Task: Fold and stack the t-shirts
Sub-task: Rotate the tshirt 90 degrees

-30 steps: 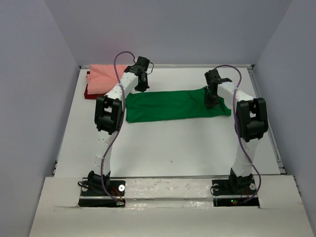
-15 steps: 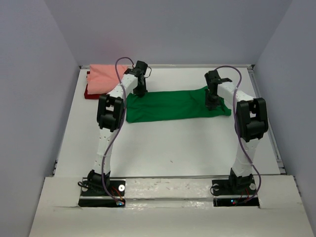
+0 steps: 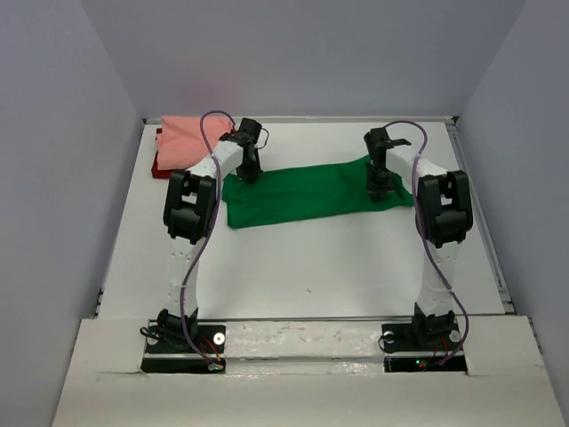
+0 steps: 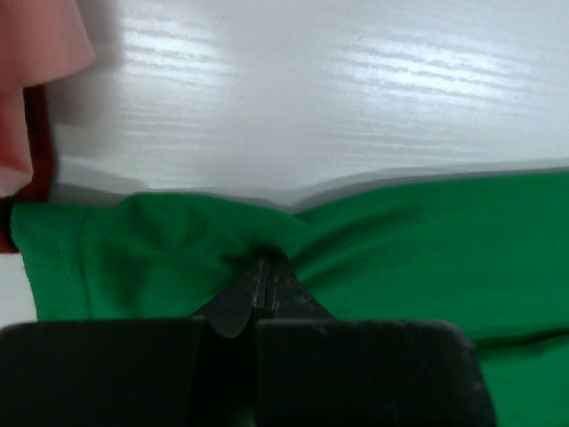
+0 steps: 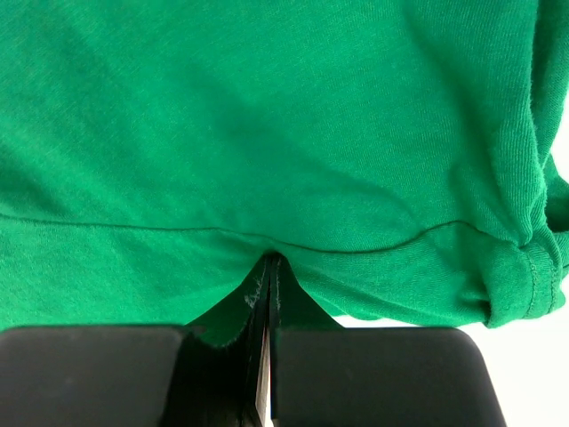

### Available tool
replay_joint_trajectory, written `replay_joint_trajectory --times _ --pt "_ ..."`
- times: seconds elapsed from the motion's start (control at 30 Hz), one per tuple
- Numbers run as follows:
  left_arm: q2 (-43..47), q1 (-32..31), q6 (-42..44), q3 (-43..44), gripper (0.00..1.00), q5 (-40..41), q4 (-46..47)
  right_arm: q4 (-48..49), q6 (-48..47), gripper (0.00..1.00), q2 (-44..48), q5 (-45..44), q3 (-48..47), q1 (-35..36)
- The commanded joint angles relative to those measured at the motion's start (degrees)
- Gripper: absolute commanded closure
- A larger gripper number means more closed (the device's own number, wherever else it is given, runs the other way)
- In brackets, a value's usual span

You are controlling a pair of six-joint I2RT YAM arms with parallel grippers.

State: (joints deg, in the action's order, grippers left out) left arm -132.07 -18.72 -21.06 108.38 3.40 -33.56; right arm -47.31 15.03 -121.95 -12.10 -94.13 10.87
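Note:
A bright green t-shirt [image 3: 307,191] lies folded into a long band across the far half of the table. My left gripper [image 3: 246,169] is shut on its left end, and the cloth [image 4: 160,249] bunches around the closed fingertips [image 4: 264,267]. My right gripper [image 3: 380,184] is shut on the shirt's right end, pinching the green fabric [image 5: 267,133] at a fold line. A salmon pink t-shirt [image 3: 188,140] sits folded at the far left corner on top of a dark red t-shirt [image 3: 160,167]; both peek in at the left wrist view's edge, pink [image 4: 36,53] over red [image 4: 37,151].
White tabletop [image 3: 311,276] stretches between the shirt and the arm bases. Grey walls close in the left, right and far sides. A raised rim [image 3: 502,285] runs along the table's right edge.
The left gripper has moved down and slightly toward the near side, while the green shirt has barely shifted beside the pink and red stack. The shirt's left end still lies close to the stack.

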Motion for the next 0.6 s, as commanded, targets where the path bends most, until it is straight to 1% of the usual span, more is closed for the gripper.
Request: replay_joint_trajectory --times 0.0,0.2,0.3,0.4,0.43,0.57 --pt "1.4 -0.4 -1.2 -6.7 1.0 -1.0 -5.1 -1.4 -0.6 1.0 -3.4 -1.0 -2.7 0.0" --pt "6.0 -3.2 -2.2 -13.8 1.0 -1.3 -3.3 -2.1 -2.6 1.0 -7.0 -0.5 -7.7 -1.6" --pt "8.8 -5.4 -3.4 -20.5 1.0 -1.0 -1.9 -3.4 -4.5 1.0 -10.2 1.1 -13.1 -2.1" --pt "11.6 -7.0 -4.1 -24.3 1.0 -1.5 -0.7 -5.8 -6.2 1.0 -13.6 1.6 -17.8 -2.1" --pt "12.4 -8.0 -4.7 -27.2 1.0 -2.4 -0.2 -6.9 -6.3 1.0 -15.6 1.6 -20.6 -2.1" --pt "16.7 -10.6 -6.5 -33.0 1.0 -5.9 2.4 -7.7 -7.5 1.0 -18.1 2.7 -25.1 -2.6"
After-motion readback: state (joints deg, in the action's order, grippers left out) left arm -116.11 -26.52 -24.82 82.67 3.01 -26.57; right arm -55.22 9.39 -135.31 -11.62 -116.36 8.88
